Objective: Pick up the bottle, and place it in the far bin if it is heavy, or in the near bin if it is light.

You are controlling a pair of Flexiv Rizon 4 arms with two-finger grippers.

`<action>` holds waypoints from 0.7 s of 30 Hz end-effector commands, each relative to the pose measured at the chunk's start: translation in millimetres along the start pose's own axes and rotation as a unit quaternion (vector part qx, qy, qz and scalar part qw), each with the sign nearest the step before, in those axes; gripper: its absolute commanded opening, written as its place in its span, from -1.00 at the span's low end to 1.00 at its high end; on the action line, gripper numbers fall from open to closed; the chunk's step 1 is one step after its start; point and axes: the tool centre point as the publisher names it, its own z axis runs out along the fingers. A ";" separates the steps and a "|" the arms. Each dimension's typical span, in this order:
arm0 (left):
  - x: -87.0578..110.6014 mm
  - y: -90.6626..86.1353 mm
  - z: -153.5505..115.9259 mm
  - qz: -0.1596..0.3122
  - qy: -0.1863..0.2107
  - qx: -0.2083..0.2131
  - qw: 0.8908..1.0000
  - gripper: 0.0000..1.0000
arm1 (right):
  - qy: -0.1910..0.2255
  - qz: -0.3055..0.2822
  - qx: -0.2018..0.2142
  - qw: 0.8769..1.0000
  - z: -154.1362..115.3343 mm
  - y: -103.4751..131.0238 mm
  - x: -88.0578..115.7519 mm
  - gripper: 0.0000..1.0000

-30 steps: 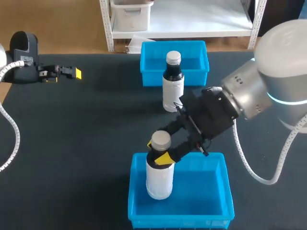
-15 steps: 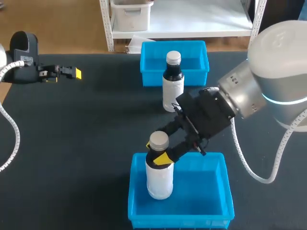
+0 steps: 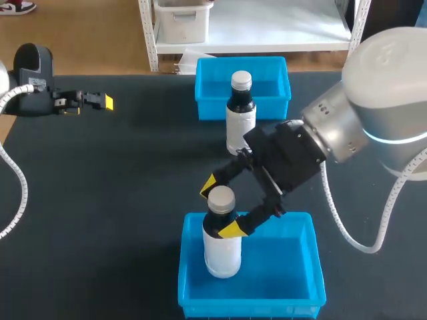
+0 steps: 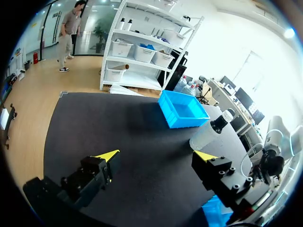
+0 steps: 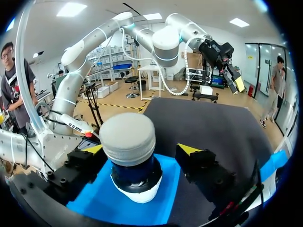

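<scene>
Grey-capped bottle (image 3: 221, 245) in near bin (image 3: 283, 263), between right gripper's (image 3: 220, 208) parted fingers (image 3: 231, 230).

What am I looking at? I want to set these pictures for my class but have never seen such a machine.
Two robot arms stand at a black table, each ending in a two-fingered gripper with yellow tips. One picture looks down from above and behind; the two round ones come from a camera on each wrist. On the table are a near blue plastic bin, a far blue plastic bin, and a dark white-capped bottle standing before the far one. A white grey-capped bottle stands in the near bin. The right gripper straddles its neck, fingers open, so nothing is held. The left gripper is open too, off at the side.
</scene>
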 end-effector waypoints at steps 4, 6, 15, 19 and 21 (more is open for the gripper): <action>0.0 0.0 0.0 0.000 0.000 0.000 1.000 1.00 | 0.001 0.005 0.007 1.000 -10.1 -1.4 1.1 1.00; 0.0 0.0 0.0 0.000 0.000 0.000 1.000 1.00 | 0.002 0.009 0.016 1.000 -18.1 -2.4 2.3 1.00; 0.0 0.0 0.0 0.000 0.000 0.000 1.000 1.00 | 0.034 0.025 0.052 0.998 -59.5 -8.8 19.1 1.00; 0.0 0.0 0.0 0.000 0.000 0.000 1.000 1.00 | 0.050 0.038 0.083 0.995 -87.6 -14.8 28.9 1.00; 0.0 0.0 0.0 0.000 0.000 0.000 1.000 1.00 | 0.050 0.047 0.100 0.993 -102.8 -21.2 34.9 1.00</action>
